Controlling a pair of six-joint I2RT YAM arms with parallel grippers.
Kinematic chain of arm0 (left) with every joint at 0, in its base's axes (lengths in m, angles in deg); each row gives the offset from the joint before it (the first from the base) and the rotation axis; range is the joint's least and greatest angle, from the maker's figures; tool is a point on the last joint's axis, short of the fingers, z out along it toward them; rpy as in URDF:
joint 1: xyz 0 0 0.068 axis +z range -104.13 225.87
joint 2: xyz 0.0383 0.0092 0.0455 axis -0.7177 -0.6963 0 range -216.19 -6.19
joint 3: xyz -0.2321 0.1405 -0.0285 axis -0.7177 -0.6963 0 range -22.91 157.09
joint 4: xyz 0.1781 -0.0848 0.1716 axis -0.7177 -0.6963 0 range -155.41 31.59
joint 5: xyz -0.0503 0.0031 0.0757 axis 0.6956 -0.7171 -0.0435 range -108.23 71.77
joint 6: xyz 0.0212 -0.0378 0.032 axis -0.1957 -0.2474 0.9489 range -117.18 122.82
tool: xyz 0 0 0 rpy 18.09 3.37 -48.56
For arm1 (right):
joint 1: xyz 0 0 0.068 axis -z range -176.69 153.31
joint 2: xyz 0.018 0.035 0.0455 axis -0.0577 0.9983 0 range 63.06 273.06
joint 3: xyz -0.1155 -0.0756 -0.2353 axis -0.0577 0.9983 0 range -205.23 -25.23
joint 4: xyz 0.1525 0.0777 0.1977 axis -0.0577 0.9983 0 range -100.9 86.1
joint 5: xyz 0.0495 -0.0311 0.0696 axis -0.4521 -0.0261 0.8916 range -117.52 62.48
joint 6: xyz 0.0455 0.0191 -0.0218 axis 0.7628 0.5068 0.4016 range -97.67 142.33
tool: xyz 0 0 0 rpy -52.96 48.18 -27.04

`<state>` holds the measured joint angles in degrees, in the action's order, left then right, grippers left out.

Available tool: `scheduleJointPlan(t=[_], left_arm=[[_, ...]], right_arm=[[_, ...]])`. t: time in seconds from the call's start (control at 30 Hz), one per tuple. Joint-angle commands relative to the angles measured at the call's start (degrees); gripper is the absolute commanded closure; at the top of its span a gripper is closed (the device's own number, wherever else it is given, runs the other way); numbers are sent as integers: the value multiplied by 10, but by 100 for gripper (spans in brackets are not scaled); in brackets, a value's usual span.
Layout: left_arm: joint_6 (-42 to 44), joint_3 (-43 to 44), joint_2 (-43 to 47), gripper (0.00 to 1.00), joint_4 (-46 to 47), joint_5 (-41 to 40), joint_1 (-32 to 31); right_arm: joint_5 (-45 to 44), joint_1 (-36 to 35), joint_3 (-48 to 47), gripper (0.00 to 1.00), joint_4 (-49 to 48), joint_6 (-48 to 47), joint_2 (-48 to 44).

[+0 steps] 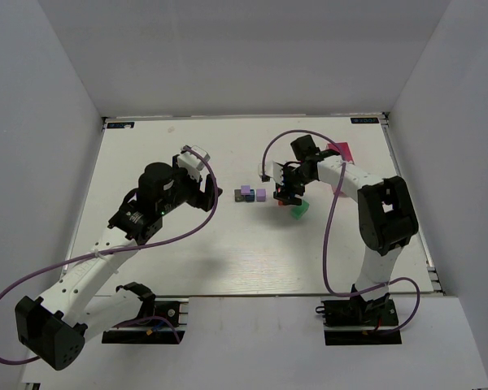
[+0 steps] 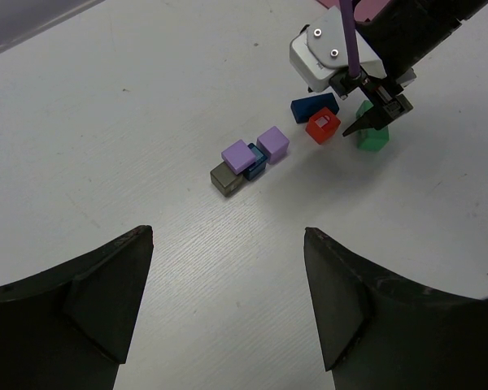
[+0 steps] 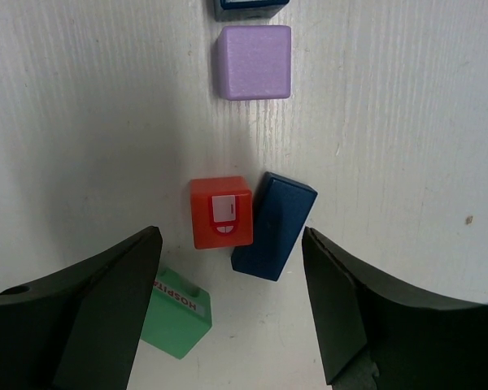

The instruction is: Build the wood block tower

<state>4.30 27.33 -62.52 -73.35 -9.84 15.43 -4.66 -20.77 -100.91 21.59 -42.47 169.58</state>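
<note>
The wood block tower's blocks lie loose on the white table (image 1: 187, 252). In the left wrist view a dark grey block (image 2: 225, 178), a purple block (image 2: 238, 154) on a blue one (image 2: 257, 163), and a second purple block (image 2: 273, 143) form a row. A red block (image 3: 220, 212), a dark blue block (image 3: 274, 226) and a green block (image 3: 177, 314) lie close together. My right gripper (image 3: 229, 240) is open, hovering above these three, holding nothing. My left gripper (image 2: 228, 236) is open and empty, left of the row.
A pink tray (image 1: 339, 152) lies at the back right behind the right arm. White walls enclose the table on three sides. The purple row also shows in the top view (image 1: 253, 194), between the two grippers.
</note>
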Motion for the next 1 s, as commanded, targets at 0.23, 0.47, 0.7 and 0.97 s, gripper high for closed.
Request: scheduleJointPlan(t=[0.23,0.47,0.7,0.97], left_arm=[[-1,-1,10,15,3,9,2],[-1,-1,10,15,3,9,2],[-1,-1,10,15,3,9,2],[-1,-1,10,15,3,9,2]], right_arm=[[-47,25,-51,28,-8,39,-4],[-51,38,-61,33,-5,52,18],[-54,39,-61,34,-6,56,28],[-60,37,-79,34,-1,59,63]])
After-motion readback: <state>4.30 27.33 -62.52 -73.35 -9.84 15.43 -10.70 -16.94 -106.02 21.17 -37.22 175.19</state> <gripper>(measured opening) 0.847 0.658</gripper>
